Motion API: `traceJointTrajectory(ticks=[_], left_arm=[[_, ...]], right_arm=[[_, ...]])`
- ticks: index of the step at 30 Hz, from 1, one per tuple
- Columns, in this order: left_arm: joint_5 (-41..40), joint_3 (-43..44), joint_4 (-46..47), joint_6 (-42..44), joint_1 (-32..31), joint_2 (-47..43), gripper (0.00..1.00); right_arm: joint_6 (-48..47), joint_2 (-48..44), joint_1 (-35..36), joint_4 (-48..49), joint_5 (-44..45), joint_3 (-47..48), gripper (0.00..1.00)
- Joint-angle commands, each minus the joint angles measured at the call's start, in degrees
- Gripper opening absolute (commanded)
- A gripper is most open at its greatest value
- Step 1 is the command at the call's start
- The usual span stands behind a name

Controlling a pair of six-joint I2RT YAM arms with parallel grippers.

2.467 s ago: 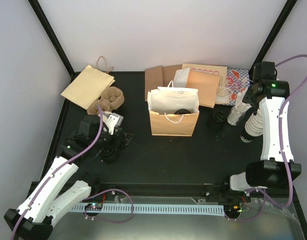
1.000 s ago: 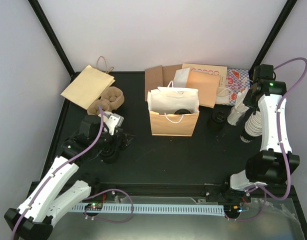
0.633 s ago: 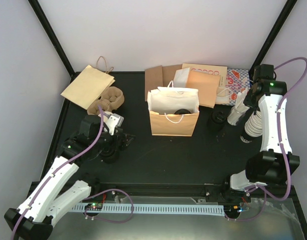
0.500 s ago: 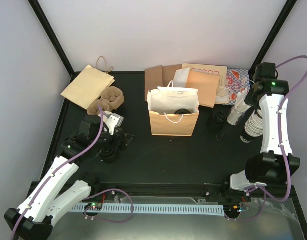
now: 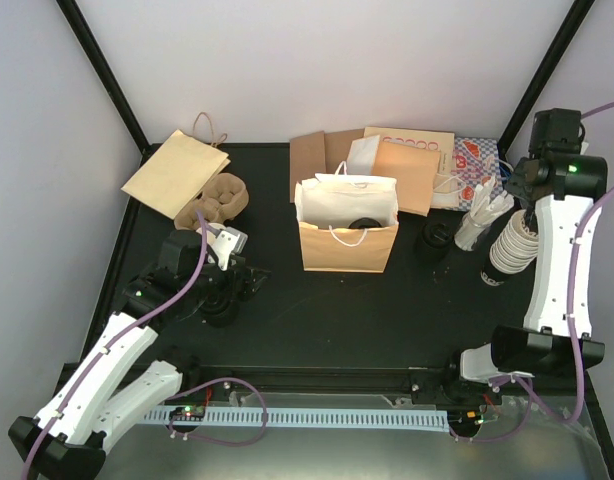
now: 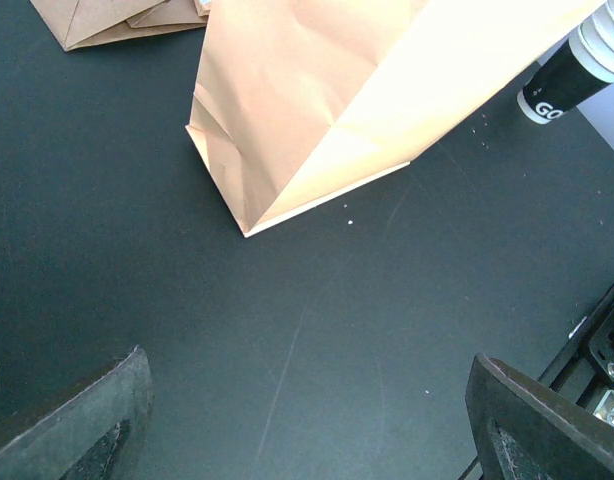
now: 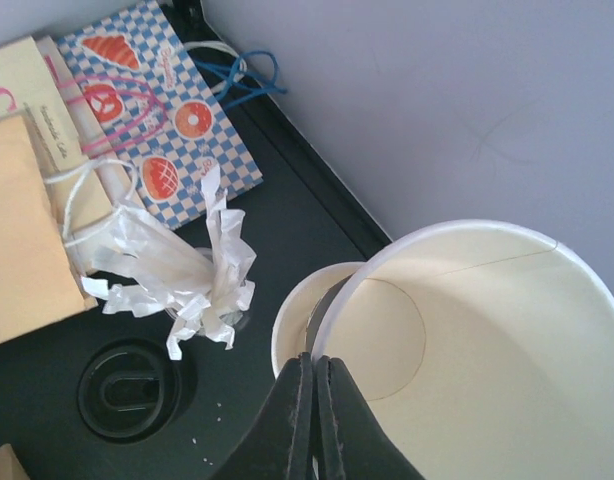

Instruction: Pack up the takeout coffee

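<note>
My right gripper is shut on the rim of a lidless cream cup, holding it just above the cup stack at the far right. A round black sip lid shows inside the open brown paper bag. Another black lid sits on the table left of the stack; what lies under it is hidden. My left gripper hangs open and empty over bare table, left of the bag.
A holder of white paper-wrapped sticks stands between the lid and the stack. Flat paper bags lie behind the open bag, one blue-checked. A brown pulp carrier and another flat bag lie at the back left.
My right gripper closed on the top cup's rim and moved up and to the right, lifting that cup off the stack. The left arm has stayed still.
</note>
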Motion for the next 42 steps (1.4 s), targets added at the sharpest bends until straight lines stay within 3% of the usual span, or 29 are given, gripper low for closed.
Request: traceJointTrajectory(ticks=[1,13,22,37,42], left_arm=[[0.61,0.15,1.81,-0.09,-0.25,0.08,0.88],[0.61,0.19,1.72,-0.09,-0.25,0.39,0.88],[0.48,0.19,1.73,-0.09,-0.19,0.85,0.88],[-0.47,0.18,1.61,-0.22,-0.21,1.05,0.88],[-0.72,0.23,1.60,-0.23,-0.29,1.29,0.88]], right_arm=[[0.39,-1.39,-0.13,-3.47,0.88,5.21,0.01],[-0.01,-3.37,0.19,-6.16,-6.06,13.84,0.01],[0.15,-4.87,7.16,-6.78,-14.00,14.08,0.01],[4.18,-10.37,28.89,-6.64,-13.46,-0.51,0.01],[5.27,-12.74,33.01,-5.33,-13.65,-7.32,0.01]])
